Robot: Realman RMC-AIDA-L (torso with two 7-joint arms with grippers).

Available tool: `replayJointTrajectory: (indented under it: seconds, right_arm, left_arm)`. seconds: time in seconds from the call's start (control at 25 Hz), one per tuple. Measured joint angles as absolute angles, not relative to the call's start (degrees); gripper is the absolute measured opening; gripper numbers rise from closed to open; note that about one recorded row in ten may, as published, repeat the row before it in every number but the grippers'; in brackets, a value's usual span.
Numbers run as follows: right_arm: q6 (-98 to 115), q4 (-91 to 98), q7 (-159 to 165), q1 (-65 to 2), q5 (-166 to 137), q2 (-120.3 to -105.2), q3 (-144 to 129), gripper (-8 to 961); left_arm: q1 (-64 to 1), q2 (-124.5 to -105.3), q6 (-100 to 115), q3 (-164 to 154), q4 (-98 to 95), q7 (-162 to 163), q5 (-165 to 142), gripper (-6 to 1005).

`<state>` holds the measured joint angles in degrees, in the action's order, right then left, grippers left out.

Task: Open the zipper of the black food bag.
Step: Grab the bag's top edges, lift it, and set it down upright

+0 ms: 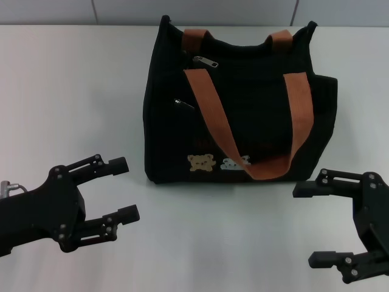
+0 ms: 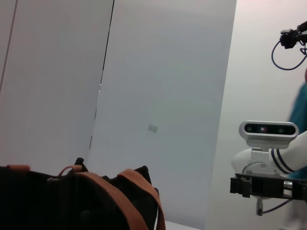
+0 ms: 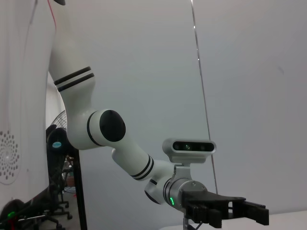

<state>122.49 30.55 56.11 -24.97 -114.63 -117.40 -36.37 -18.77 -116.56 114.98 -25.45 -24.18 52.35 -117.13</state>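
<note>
The black food bag [image 1: 243, 103] stands upright at the middle back of the table, its bear patches [image 1: 202, 162] facing me and one orange-brown strap [image 1: 213, 115] draped down its front. The zipper's larger silver pull tab [image 1: 205, 61] lies near the bag's top left. My left gripper [image 1: 124, 188] is open, low over the table to the bag's front left and apart from it. Standing open to the bag's front right is my right gripper [image 1: 306, 225], holding nothing. The left wrist view shows the bag's top [image 2: 48, 201] and a strap [image 2: 134, 191].
A smaller silver pull [image 1: 180, 103] sits on the short front-pocket zipper. The white table [image 1: 73, 91] stretches to both sides of the bag, with a pale wall behind. In the right wrist view the left arm [image 3: 124, 153] shows; the left wrist view shows the right arm's wrist [image 2: 268, 187].
</note>
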Motion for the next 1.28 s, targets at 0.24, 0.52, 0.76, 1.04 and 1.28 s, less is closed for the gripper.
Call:
replayJointTrajectory:
  seconds: [0.24, 0.52, 0.76, 1.04, 1.28]
  right_arm:
    - [121.9, 30.4, 56.1, -25.1, -114.7, -117.55, -36.5, 837]
    - [121.2, 30.3, 56.1, -25.1, -114.6, -117.6, -36.2, 836]
    - [119.7, 30.2, 56.1, -24.2, -114.1, -117.6, -33.8, 836]
    - [118.2, 29.6, 56.1, -22.6, -114.2, -117.49, -29.7, 836]
    - [117.4, 29.6, 56.1, -21.5, -114.4, -117.86, -29.7, 836]
  left_arm:
    - [-18.8, -116.59, 115.0, -25.6, -24.3, 52.6, -117.2, 778]
    - [-19.3, -116.99, 114.8, -26.3, -24.5, 53.2, -117.5, 767]
    - [-19.7, -118.2, 108.6, -25.9, -24.2, 53.2, -117.1, 751]
    - [-21.0, -118.78, 100.4, -25.8, -20.2, 51.7, -115.6, 733]
    - [-24.8, -118.95, 88.0, -25.8, -12.6, 48.6, -109.4, 717]
